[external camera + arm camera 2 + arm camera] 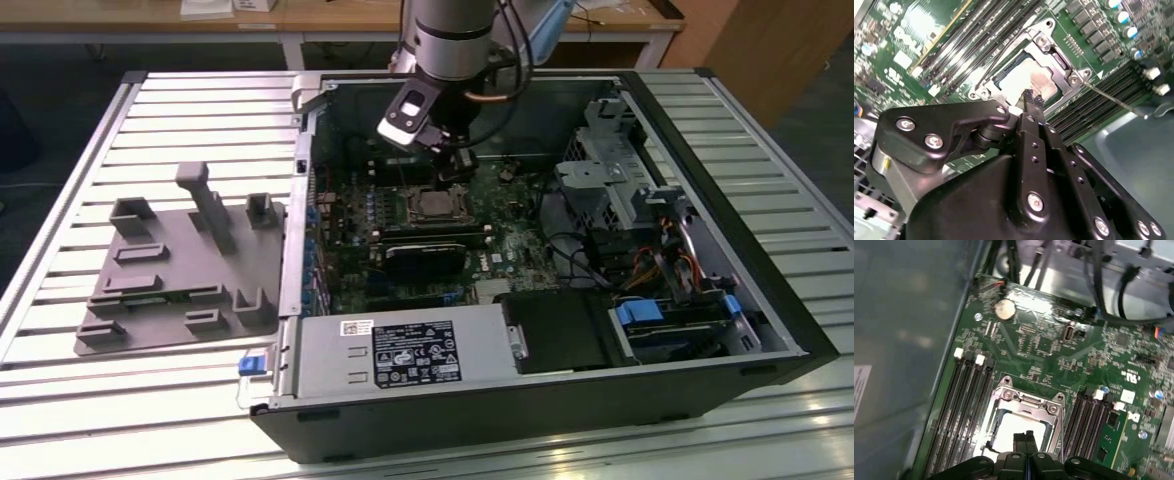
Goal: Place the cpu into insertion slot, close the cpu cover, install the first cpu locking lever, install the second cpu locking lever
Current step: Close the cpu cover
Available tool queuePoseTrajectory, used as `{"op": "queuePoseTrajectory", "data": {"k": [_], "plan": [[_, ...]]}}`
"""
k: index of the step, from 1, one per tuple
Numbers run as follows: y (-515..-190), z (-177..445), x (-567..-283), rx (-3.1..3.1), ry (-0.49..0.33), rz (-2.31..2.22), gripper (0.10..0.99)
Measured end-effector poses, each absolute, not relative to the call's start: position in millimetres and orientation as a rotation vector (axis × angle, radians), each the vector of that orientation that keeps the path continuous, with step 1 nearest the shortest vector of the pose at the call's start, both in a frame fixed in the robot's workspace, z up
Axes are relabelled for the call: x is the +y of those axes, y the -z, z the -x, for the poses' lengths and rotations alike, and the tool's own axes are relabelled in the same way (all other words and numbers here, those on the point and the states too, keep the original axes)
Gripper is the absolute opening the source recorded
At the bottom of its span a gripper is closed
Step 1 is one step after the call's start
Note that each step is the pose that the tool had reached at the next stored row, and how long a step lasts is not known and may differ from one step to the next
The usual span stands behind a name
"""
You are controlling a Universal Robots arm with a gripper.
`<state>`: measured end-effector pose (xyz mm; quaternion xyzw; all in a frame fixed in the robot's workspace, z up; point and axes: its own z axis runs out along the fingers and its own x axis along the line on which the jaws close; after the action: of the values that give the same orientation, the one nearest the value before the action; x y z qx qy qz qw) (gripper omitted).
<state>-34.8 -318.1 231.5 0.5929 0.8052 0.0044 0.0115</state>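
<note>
Claw of the lone arm is hovering low inside the open computer case, its two fingers pressed together with nothing between them, tips hanging just above the cpu. That chip is sitting in the insertion slot on the green motherboard, and the cpu cover appears to be lying flat around it, the silver top showing through its window. One thin locking lever is angling out over the memory slots beside the socket and seems to be standing free of its catch. The work in hand is judged to be the lever stage. Doing it well is likely calling for the joined tips to be bearing on the wire itself, not on the chip's top, and for a slow, steady push, so the rod is not slipping sideways onto the memory slots. A grey fixture is resting on the slatted bench at the exterior view's left.
</note>
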Motion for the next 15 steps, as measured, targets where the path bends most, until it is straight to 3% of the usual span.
{"op": "queuePoseTrajectory", "data": {"k": [15], "plan": [[-231.1,34.8,-318.1,2.769,-0.019,-1.438,0.102]]}}
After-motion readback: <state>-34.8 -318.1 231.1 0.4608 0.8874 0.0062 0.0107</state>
